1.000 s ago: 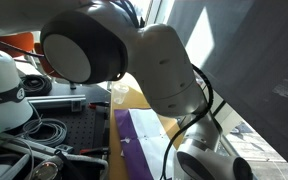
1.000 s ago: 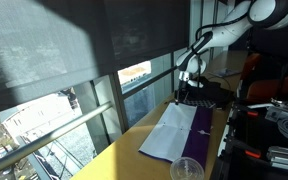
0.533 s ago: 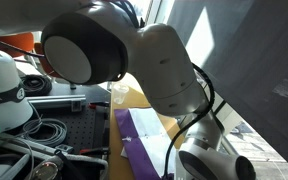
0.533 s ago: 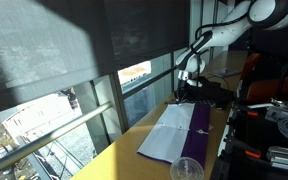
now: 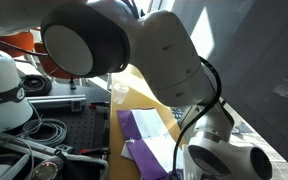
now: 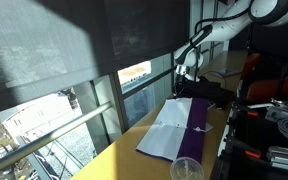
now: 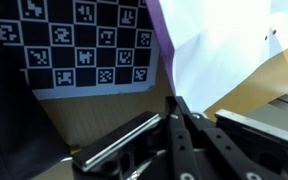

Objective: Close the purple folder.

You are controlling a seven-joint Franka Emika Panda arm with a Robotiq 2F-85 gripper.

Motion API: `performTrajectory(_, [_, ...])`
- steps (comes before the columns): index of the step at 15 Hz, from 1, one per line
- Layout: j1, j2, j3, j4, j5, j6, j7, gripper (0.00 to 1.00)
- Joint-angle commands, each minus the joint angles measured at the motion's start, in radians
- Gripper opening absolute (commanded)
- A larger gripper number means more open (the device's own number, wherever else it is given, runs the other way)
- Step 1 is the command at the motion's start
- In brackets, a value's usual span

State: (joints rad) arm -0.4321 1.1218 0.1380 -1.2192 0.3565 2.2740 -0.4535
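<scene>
Since the earlier frames the arm has risen a little and drawn one end of the purple folder (image 6: 200, 118) up with it, so more white paper (image 6: 170, 136) shows. The folder lies open on the yellow-tan tabletop (image 6: 124, 162), beside the window, with its far end tilted upward toward the gripper (image 6: 187, 86).

In the wrist view the purple cover (image 7: 162, 40) appears as a narrow band. It runs down from the top edge to the gripper (image 7: 178, 104). The two black fingers (image 7: 170, 135) are pressed together there, pinching the cover's edge. A white sheet (image 7: 229, 50) spreads out to the right of the band. To its left lies a board of black-and-white square markers (image 7: 79, 45).

In an exterior view the arm's large white joints (image 5: 154, 60) fill most of the picture. Below them the folder (image 5: 134, 128) shows a purple cover with white pages (image 5: 156, 150) beside it. Coiled cables (image 5: 44, 130) and a white domed device with a green light (image 5: 4, 90) sit to one side of the folder.

In an exterior view a clear plastic cup (image 6: 187, 170) stands on the tabletop near the folder's near end.
</scene>
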Motion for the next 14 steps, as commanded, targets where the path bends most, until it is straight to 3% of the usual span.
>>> performTrajectory(1, [0.014,-0.113,-0.036,-0.024,-0.064,-0.072,0.019,0.0])
performTrajectory(8, [0.013,-0.305,-0.08,-0.014,-0.135,-0.142,-0.01,0.0])
performTrajectory(14, [0.037,-0.39,-0.078,-0.17,-0.123,-0.095,-0.034,0.0])
